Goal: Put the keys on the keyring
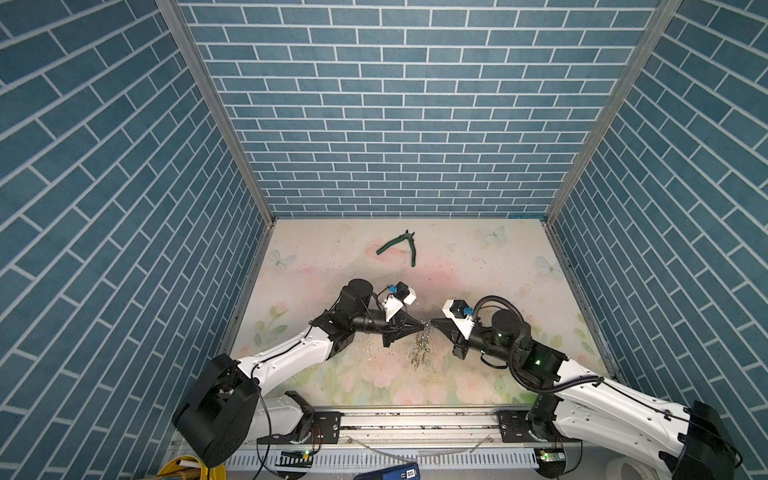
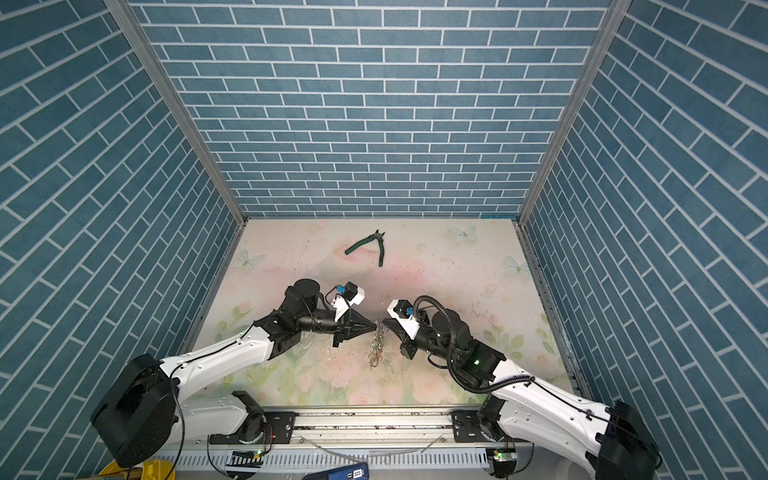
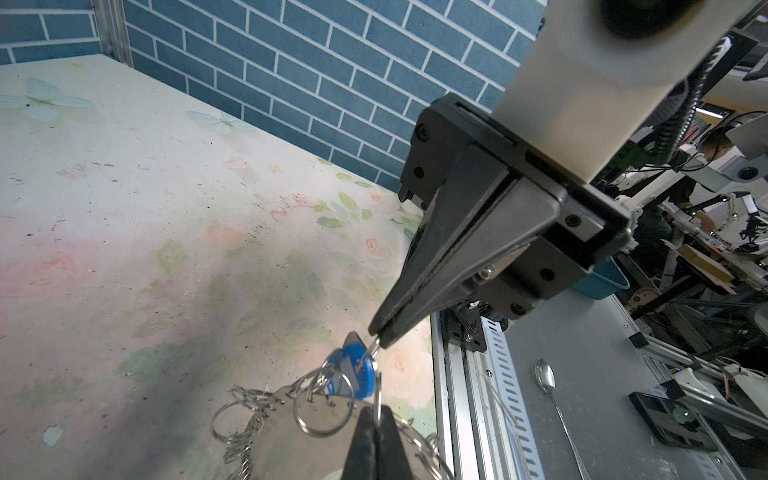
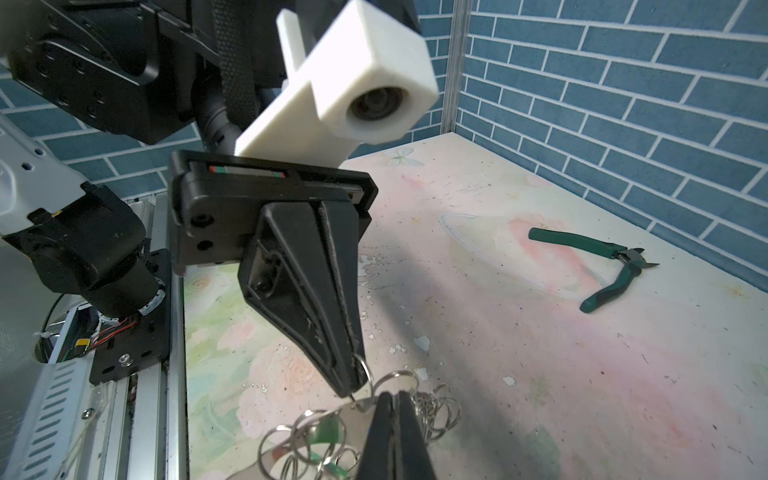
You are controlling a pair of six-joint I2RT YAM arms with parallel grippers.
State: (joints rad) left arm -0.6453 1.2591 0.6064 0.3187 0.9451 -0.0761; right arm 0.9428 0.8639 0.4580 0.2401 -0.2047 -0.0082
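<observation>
The keyring [image 3: 282, 440], a flat grey plate edged with silvery rings, hangs in the air between both arms, above the middle of the mat [image 1: 419, 353] [image 2: 376, 349]. My left gripper [image 3: 376, 419] is shut on one silvery ring [image 4: 365, 371] at its rim. The keys' blue tag [image 3: 355, 370] lies against the plate. My right gripper [image 3: 379, 334] is shut on the thin metal end sticking out of that tag. In both top views the two gripper tips, left [image 1: 419, 328] and right [image 1: 433, 323], almost touch. The right wrist view shows its fingers [image 4: 388, 432] hiding the blue tag.
Green-handled pliers [image 1: 401, 246] [image 4: 606, 262] lie open far back on the floral mat [image 1: 478, 291]. A green tag [image 4: 326, 430] hangs among the keyring's rings. Blue brick walls stand on three sides. An aluminium rail [image 1: 415, 419] runs along the front edge, with a spoon [image 3: 546, 378] beyond it.
</observation>
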